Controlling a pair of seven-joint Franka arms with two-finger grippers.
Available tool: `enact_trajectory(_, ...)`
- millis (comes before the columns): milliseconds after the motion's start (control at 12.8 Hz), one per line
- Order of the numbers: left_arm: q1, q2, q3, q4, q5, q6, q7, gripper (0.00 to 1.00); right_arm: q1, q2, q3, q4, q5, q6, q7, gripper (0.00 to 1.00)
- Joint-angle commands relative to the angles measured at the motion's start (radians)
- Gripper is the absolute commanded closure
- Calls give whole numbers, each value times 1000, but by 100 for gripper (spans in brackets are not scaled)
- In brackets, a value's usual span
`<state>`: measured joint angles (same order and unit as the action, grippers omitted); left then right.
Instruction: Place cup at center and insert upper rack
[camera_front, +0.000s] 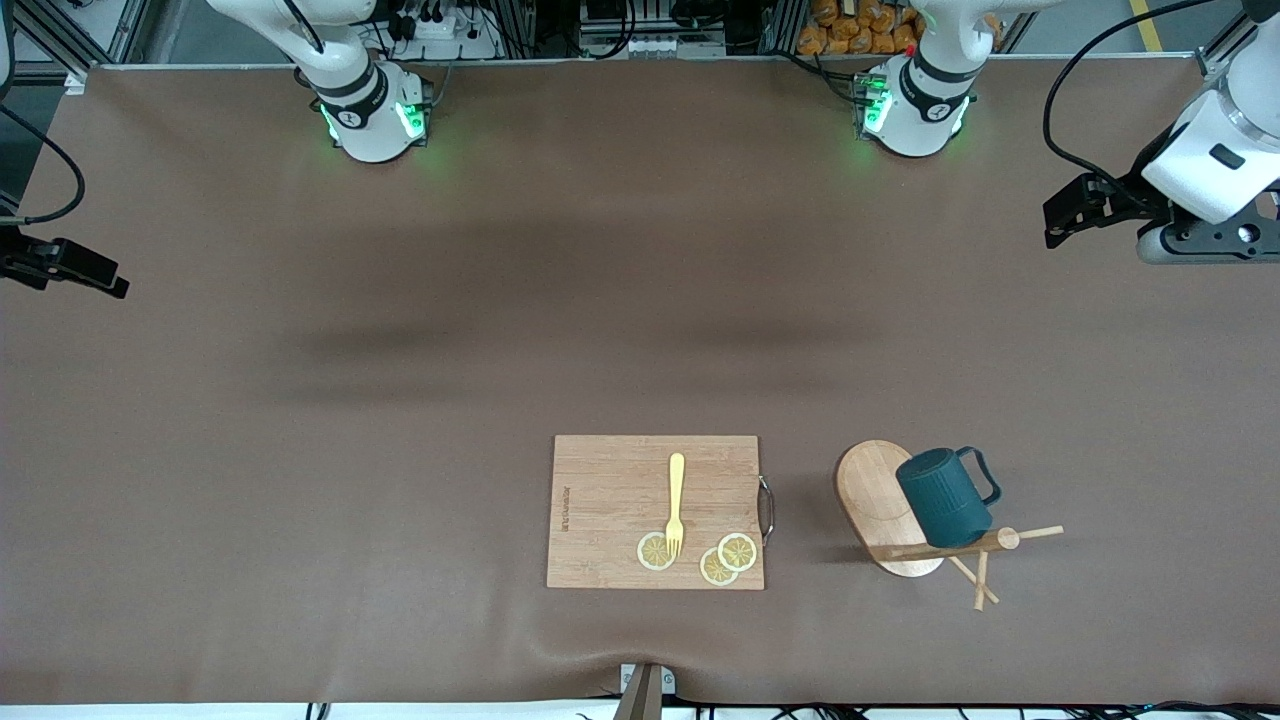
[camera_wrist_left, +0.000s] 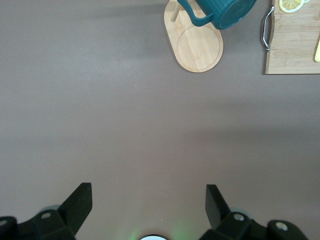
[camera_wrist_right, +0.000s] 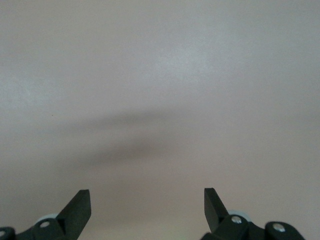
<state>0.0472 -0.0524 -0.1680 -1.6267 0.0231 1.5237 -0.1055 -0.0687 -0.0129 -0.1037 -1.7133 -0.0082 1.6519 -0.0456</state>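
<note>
Front view showed the cup (camera_front: 944, 497) hung on the upper rack (camera_front: 885, 507); left gripper (camera_wrist_left: 147, 205) and right gripper (camera_wrist_right: 147, 205) waited over bare table, jaws spread.

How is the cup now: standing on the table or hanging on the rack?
Hanging: the cup sits tilted on a peg of the upper rack, off the table.

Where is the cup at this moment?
The cup hangs tilted on the upper rack, above its oval base, beside the cutting board toward the left arm's end of the table, low in the front view.
</note>
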Motion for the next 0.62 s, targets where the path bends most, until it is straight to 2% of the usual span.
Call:
enact_trajectory(0,5,-4,-4,-10,6,10,-34,0,-13,-16,12,-5,-4,-11,6,0)
enact_trajectory(545,11,16,-2,-12,5,10,-80,0,7,-12,13,-2,-3,-21,7,0)
